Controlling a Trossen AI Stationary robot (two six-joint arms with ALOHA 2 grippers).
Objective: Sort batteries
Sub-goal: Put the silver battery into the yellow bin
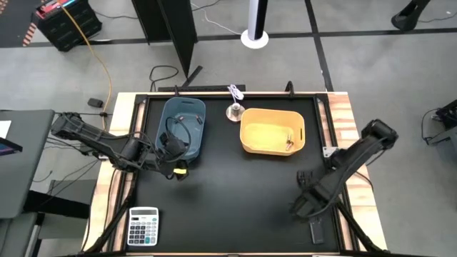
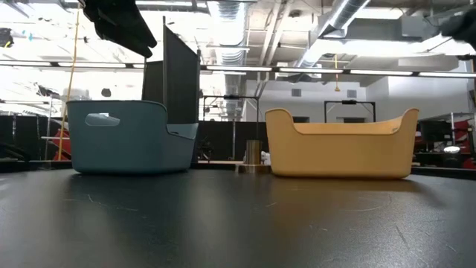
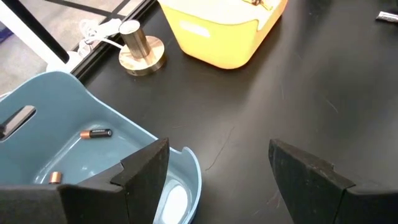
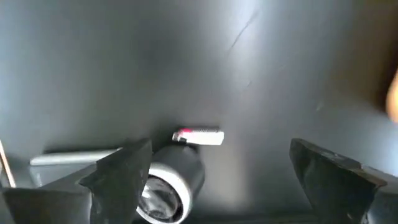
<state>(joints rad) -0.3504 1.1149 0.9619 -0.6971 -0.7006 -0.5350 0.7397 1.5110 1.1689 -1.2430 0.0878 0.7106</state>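
Note:
My left gripper (image 1: 176, 169) hangs open over the near end of the blue bin (image 1: 183, 127), touching nothing. The left wrist view shows two dark batteries with orange ends (image 3: 95, 133) (image 3: 55, 178) lying on the blue bin's floor (image 3: 74, 112). The yellow bin (image 1: 273, 130) holds a few more batteries (image 1: 289, 142). My right gripper (image 1: 301, 203) is open and low over the table's near right part. Ahead of its fingers a white battery with a red end (image 4: 199, 137) lies on the black tabletop, next to the black gadget's round dial (image 4: 172, 182).
A grey-white calculator (image 1: 143, 226) lies at the near left corner. A small metal cylinder on a round base (image 1: 233, 111) stands between the two bins at the far edge. The black gadget (image 1: 316, 230) lies near the right gripper. Bare black tabletop (image 1: 235, 200) stretches between the arms.

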